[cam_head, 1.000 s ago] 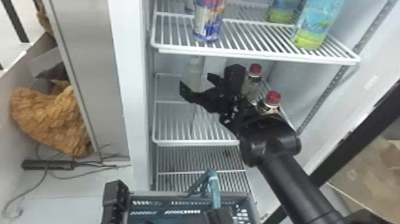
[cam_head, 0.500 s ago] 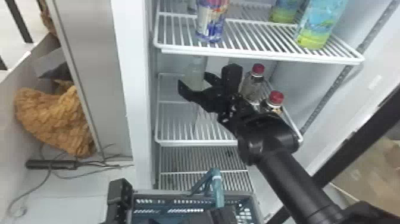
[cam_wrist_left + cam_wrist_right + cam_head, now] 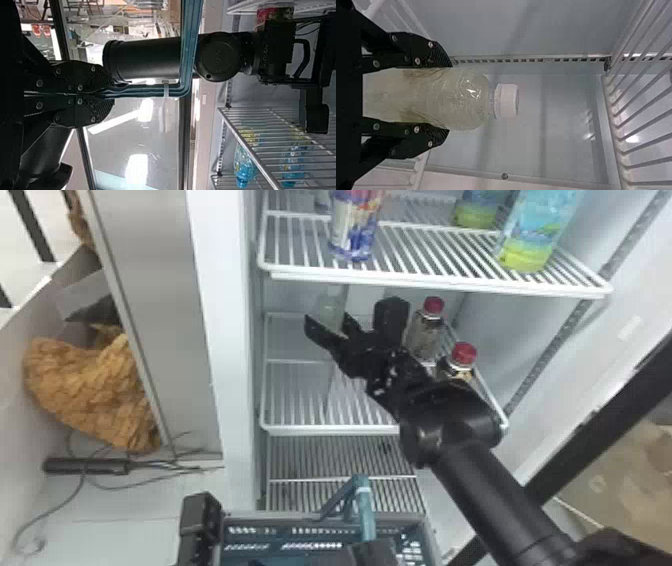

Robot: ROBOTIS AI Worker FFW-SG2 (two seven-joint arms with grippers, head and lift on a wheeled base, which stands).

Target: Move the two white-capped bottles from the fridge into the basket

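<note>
Bottle (image 3: 459, 97) with a white cap sits upright between the right claw's (image 3: 327, 322) 2 fingers, which are clamped on its body, below the cap. It is at the left inside the fridge, under the upper shelf (image 3: 430, 281), left of 2 red-capped bottles (image 3: 425, 332). Nearer, the left claw (image 3: 373, 551) grips the basket's handle (image 3: 366, 505), its fingers together around it.

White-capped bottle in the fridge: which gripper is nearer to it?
Right. The right gripper is around the bottle; the left gripper is at the basket's handle, farther off.
</note>
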